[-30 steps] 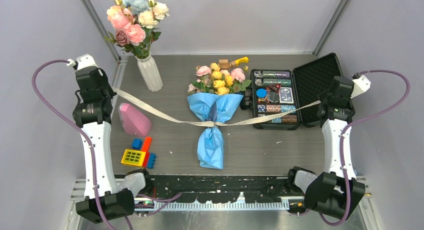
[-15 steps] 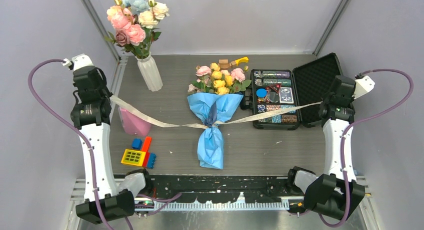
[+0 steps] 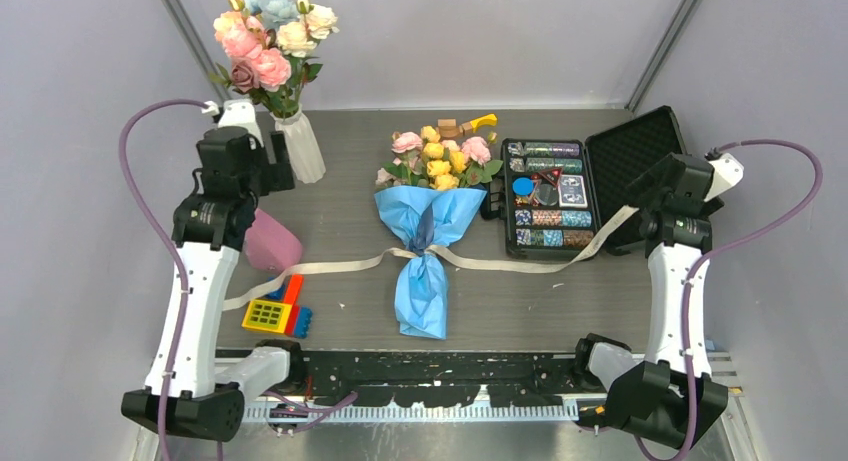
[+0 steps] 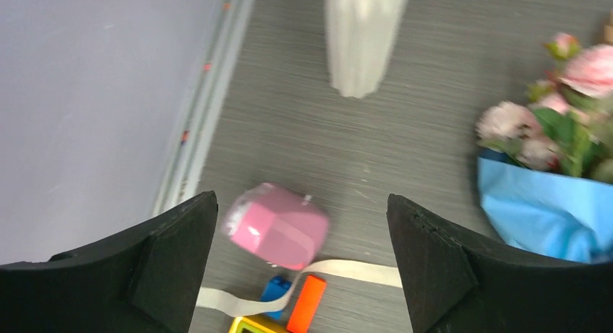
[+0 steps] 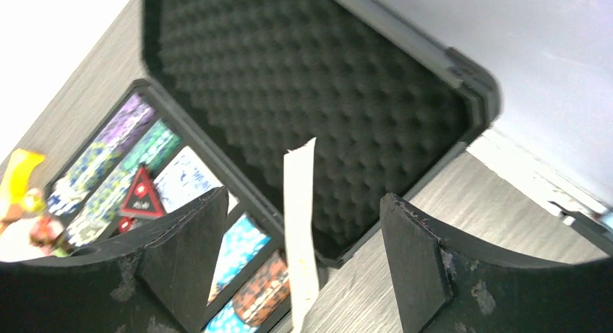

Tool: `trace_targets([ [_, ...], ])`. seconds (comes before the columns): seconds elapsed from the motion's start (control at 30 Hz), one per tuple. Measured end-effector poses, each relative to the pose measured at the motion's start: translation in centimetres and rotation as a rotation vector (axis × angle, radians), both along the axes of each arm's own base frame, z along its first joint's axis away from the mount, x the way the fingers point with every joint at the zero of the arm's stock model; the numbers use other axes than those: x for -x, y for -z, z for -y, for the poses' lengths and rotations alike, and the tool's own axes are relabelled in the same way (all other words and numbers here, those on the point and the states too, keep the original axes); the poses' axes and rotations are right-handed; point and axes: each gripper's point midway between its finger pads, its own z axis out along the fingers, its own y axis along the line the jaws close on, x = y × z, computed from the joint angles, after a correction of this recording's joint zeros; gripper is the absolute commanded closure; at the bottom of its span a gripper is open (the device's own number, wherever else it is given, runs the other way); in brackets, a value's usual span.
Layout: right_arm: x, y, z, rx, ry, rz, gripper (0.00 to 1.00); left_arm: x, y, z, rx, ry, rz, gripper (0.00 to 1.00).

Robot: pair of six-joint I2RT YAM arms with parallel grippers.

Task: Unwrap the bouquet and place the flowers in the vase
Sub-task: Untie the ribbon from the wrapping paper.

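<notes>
With my left end effector [image 4: 302,246] and right end effector [image 5: 303,264] both open and empty, and the ribbon [image 3: 500,264] slack round the bouquet [image 3: 430,221] mid surface [image 3: 340,206], vase [image 3: 300,146] at its ten o'clock, I should peel the paper gently.

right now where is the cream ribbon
Top view: the cream ribbon lies slack across the table, crossing the neck of the bouquet; its left end reaches the toy blocks, its right end rises past the open black case.
</notes>
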Motion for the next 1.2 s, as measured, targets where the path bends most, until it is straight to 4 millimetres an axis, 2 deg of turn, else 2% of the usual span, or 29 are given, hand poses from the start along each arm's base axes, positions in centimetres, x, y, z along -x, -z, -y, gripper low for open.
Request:
trace_targets([
  [0.1, -0.8, -0.2, -1.6, -0.048, -0.089, 0.026, 0.19, -0.3, 0.3, 3.2, 0.041, 0.118, -0.002, 0.1],
  [0.2, -2.0, -0.1, -4.5, -0.136, -0.235, 0.061, 0.2, -0.2, 1.5, 7.0, 0.124, 0.263, -0.018, 0.1],
  [0.3, -2.8, 0.4, -7.7, -0.223, -0.381, 0.086, 0.21, 0.7, 4.4, 11.7, 0.255, 0.442, -0.07, 0.1],
  [0.33, -2.9, 0.8, -8.9, -0.252, -0.43, 0.088, 0.21, 1.1, 5.4, 12.7, 0.294, 0.478, -0.092, 0.1],
  [0.43, -2.9, 2.2, -12.5, -0.322, -0.565, 0.072, 0.24, 3.1, 9.4, 17.5, 0.403, 0.628, -0.188, 0.1],
  [0.53, -2.5, 3.4, -17.8, -0.366, -0.74, 0.036, 0.28, 5.2, 12.7, 21.1, 0.457, 0.731, -0.29, 0.1],
  [0.67, -1.3, 4.4, -25.1, -0.399, -0.978, 0.016, 0.33, 6.8, 15.2, 24.8, 0.5, 0.819, -0.376, 0.1],
  [0.7, -0.5, 4.9, -27.3, -0.415, -1.048, 0.009, 0.33, 6.9, 15.7, 25.5, 0.513, 0.827, -0.389, 0.1],
  [0.77, 0.8, 5.9, -30.0, -0.445, -1.133, -0.006, 0.33, 6.9, 16.3, 26.3, 0.531, 0.832, -0.402, 0.09],
  [0.87, 2.7, 7.6, -33.0, -0.477, -1.222, -0.033, 0.32, 6.6, 17.1, 26.9, 0.555, 0.825, -0.411, 0.09],
  [1.07, 5.0, 9.8, -36.9, -0.481, -1.334, -0.065, 0.3, 5.6, 17.9, 27.8, 0.571, 0.828, -0.413, 0.08],
  [1.2, 5.2, 10.7, -38.9, -0.456, -1.375, -0.072, 0.3, 4.9, 19.1, 28.2, 0.56, 0.814, -0.449, 0.09],
])
